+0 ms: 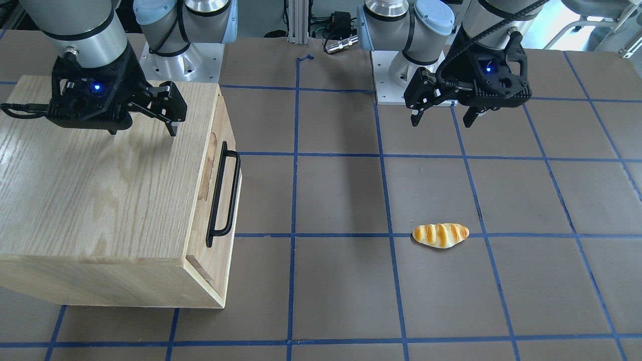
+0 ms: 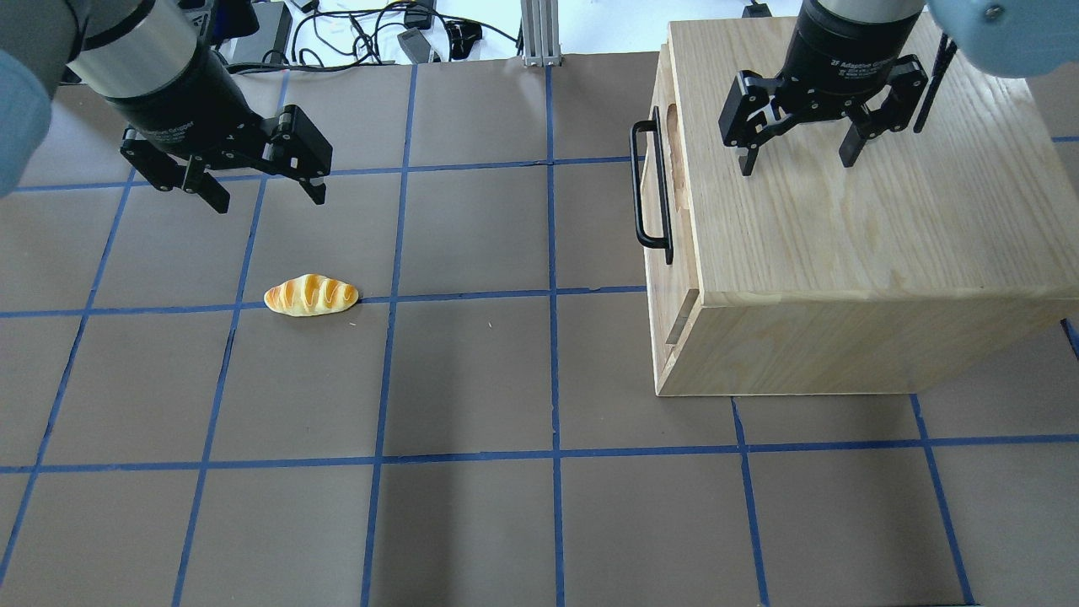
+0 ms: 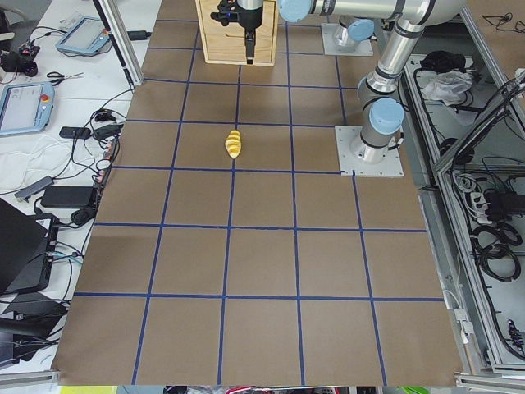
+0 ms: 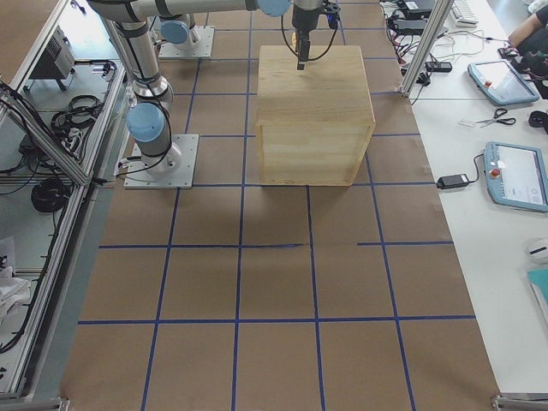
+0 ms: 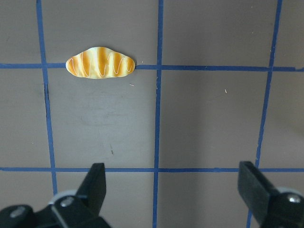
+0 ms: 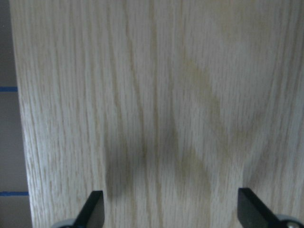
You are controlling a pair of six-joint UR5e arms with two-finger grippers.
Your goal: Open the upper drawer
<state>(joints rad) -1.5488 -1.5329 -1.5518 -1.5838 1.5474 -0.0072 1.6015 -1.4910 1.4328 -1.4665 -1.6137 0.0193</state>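
The wooden cabinet (image 2: 860, 236) stands on the robot's right side of the table. The upper drawer's front (image 2: 674, 228) faces the table's middle, with a long black bar handle (image 2: 651, 187) and an oblong cutout (image 2: 673, 139); it sits flush, shut. In the front-facing view the handle (image 1: 223, 193) is on the cabinet's right face. My right gripper (image 2: 797, 162) is open and empty, hovering above the cabinet's top (image 6: 156, 95), behind the handle. My left gripper (image 2: 270, 201) is open and empty above the table, far from the cabinet. The lower drawer is visible in the front and top views.
A toy bread roll (image 2: 311, 295) lies on the brown mat just in front of the left gripper; it also shows in the left wrist view (image 5: 100, 62). Blue tape lines grid the table (image 2: 472, 379). Cables and devices lie past the far edge (image 2: 405, 34).
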